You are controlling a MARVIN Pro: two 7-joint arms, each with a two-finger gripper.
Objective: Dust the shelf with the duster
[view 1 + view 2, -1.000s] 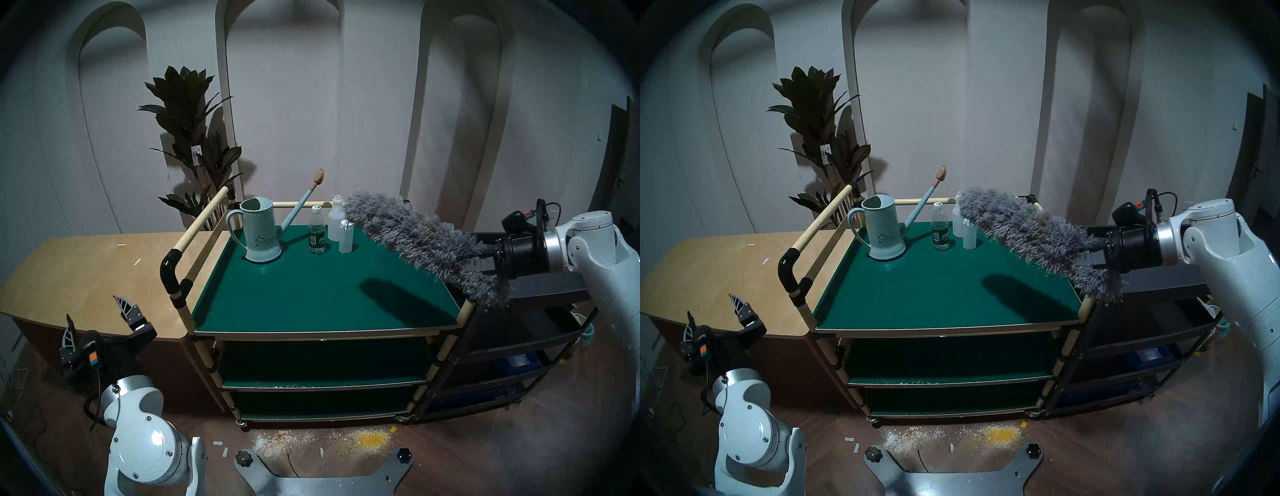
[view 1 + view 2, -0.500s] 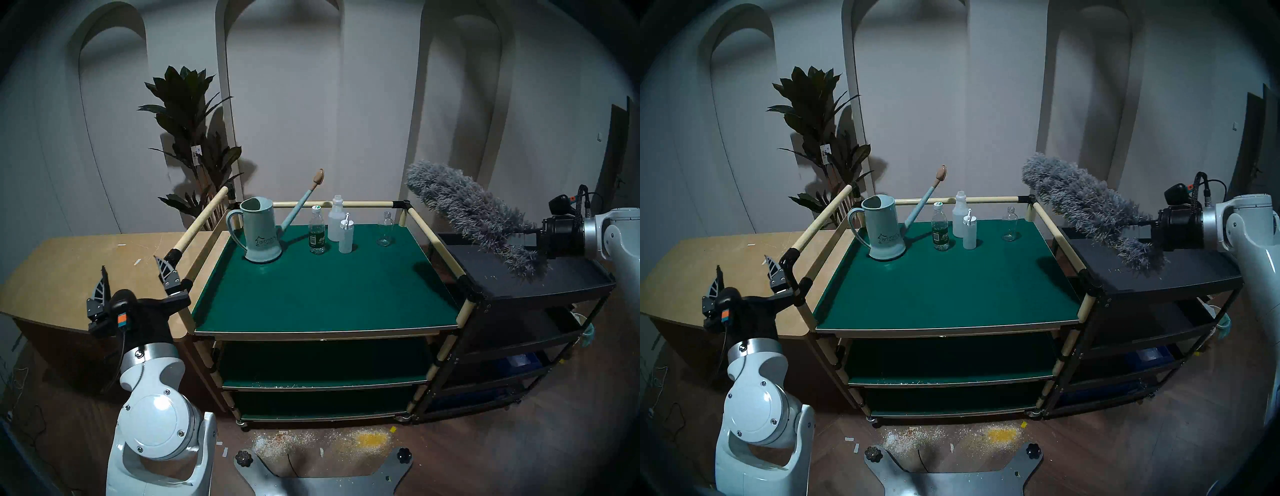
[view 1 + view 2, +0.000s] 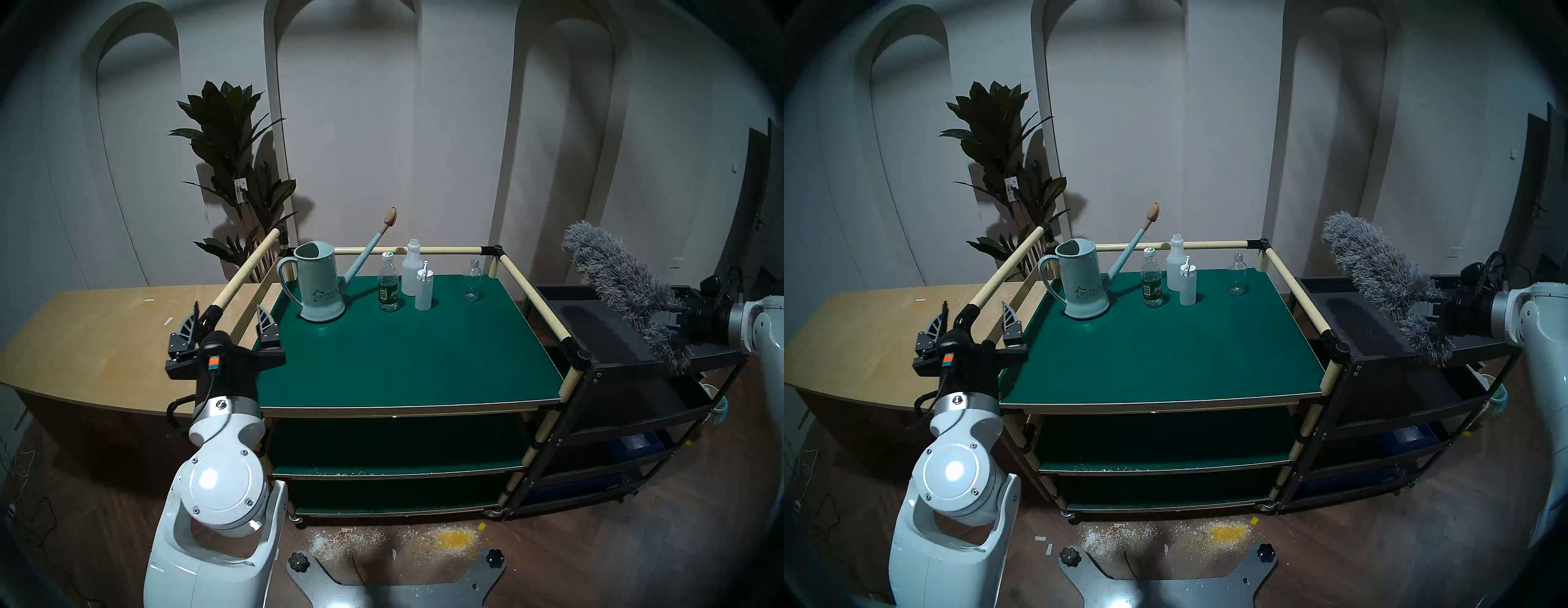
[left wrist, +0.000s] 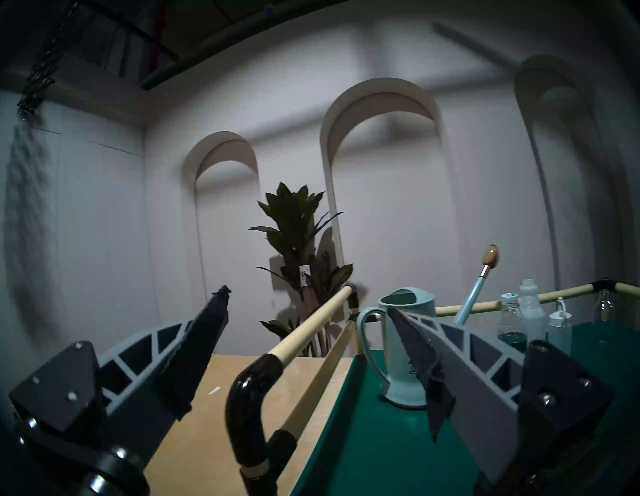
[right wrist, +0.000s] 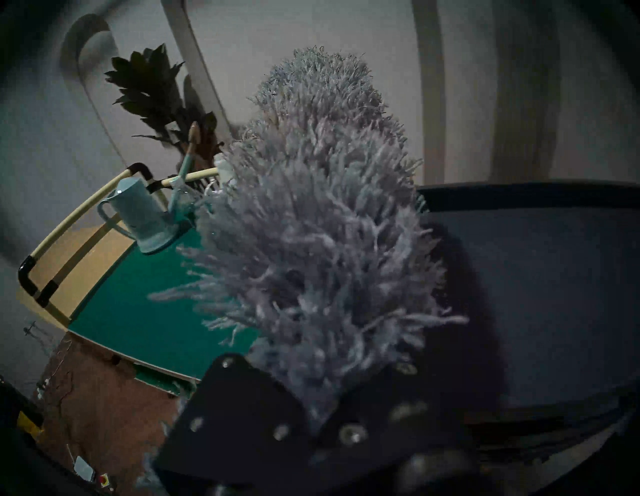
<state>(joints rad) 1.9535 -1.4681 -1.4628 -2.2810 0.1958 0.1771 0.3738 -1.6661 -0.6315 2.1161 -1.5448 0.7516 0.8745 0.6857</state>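
The shelf (image 3: 403,352) is the dark-green top board of the cream-railed cart, seen also in the right head view (image 3: 1166,352). My right gripper (image 3: 669,317) is shut on the dark handle of the fluffy grey duster (image 3: 623,293). It holds the duster tilted up above the black cart, right of the shelf and clear of it. In the right wrist view the duster (image 5: 311,225) fills the middle. My left gripper (image 3: 227,312) is open and empty at the shelf's front-left corner. The black rail joint (image 4: 249,388) lies between its fingers.
A pale-blue watering can (image 3: 318,284), a water bottle (image 3: 388,282), two white bottles (image 3: 411,269) and a small glass bottle (image 3: 471,282) stand along the shelf's back. The black tray cart (image 3: 594,339) adjoins on the right, a wooden counter (image 3: 106,331) on the left. Powder (image 3: 403,541) lies on the floor.
My right arm has swung the duster rightward off the green shelf to above the black cart. My left arm has risen and moved right to the rail corner, still open.
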